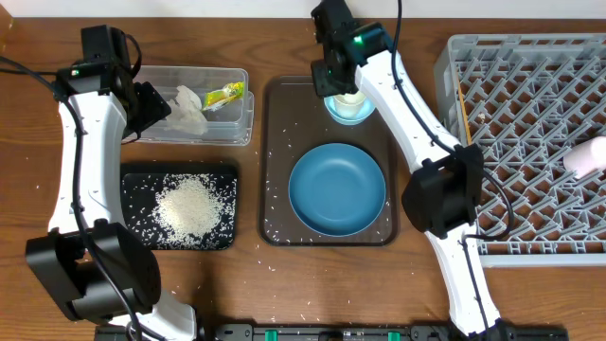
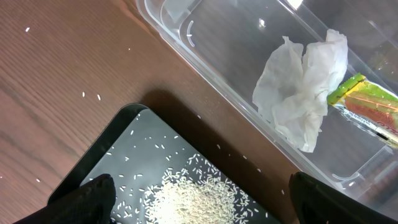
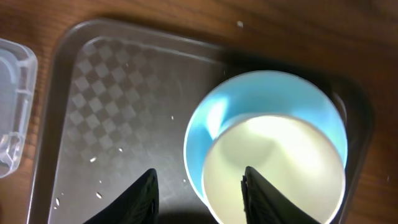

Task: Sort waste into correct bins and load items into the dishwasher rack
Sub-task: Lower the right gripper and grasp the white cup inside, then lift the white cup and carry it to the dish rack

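A white cup (image 3: 280, 162) stands inside the light blue bowl (image 3: 208, 121) at the back of the brown tray (image 1: 276, 142). My right gripper (image 3: 199, 199) is open above them. One finger is over the cup's inside and the other is outside the bowl's rim. The dark blue plate (image 1: 337, 189) lies on the same tray. My left gripper (image 2: 202, 202) is open and empty, over the black tray (image 2: 118, 155) with its pile of rice (image 2: 193, 199). The clear tub (image 2: 217, 62) holds the tissue (image 2: 298, 87) and the wrapper (image 2: 367, 109). The pink cup (image 1: 587, 156) and chopsticks (image 1: 464, 109) are in the grey rack (image 1: 530, 142).
Loose rice grains are scattered on the brown tray (image 3: 93, 158) and on the wooden table (image 1: 270, 254) in front of it. The clear tub's corner shows in the right wrist view (image 3: 12, 112). The right arm's links cross between the tray and the rack.
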`<state>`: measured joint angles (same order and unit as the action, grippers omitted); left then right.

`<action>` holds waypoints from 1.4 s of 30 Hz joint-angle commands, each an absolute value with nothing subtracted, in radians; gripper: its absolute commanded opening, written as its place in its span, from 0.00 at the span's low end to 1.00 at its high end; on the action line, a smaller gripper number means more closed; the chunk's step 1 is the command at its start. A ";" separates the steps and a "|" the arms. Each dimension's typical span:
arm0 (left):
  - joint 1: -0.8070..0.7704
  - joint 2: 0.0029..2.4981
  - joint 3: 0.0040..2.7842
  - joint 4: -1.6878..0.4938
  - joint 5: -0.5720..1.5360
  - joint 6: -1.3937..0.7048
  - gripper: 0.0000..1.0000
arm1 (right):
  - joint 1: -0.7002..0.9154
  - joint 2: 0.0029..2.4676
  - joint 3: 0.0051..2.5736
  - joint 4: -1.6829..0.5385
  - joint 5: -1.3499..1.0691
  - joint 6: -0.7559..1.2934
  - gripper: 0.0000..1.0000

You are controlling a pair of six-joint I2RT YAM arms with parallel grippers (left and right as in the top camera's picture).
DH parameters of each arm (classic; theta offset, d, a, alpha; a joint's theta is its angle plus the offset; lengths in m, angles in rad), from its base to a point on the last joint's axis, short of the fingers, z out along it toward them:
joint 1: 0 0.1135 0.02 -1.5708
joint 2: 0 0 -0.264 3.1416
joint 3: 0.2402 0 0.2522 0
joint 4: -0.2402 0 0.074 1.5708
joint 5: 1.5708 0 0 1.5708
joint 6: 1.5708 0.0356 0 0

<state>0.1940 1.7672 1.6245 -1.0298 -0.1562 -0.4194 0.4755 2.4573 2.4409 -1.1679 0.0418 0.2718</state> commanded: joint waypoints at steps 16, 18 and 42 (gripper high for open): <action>0.197 1.745 1.620 -1.036 -0.157 -0.428 0.92 | 0.499 2.505 2.450 -1.191 0.079 0.314 0.38; 0.197 1.745 1.620 -1.036 -0.157 -0.428 0.92 | 0.501 2.505 2.449 -1.194 0.079 0.313 0.36; 0.197 1.745 1.620 -1.035 -0.157 -0.428 0.92 | 0.512 2.501 2.416 -1.206 0.129 0.314 0.03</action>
<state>0.1940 1.7672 1.6245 -1.0298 -0.1562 -0.4194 0.4980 2.4966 2.4187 -1.2003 0.1261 0.3046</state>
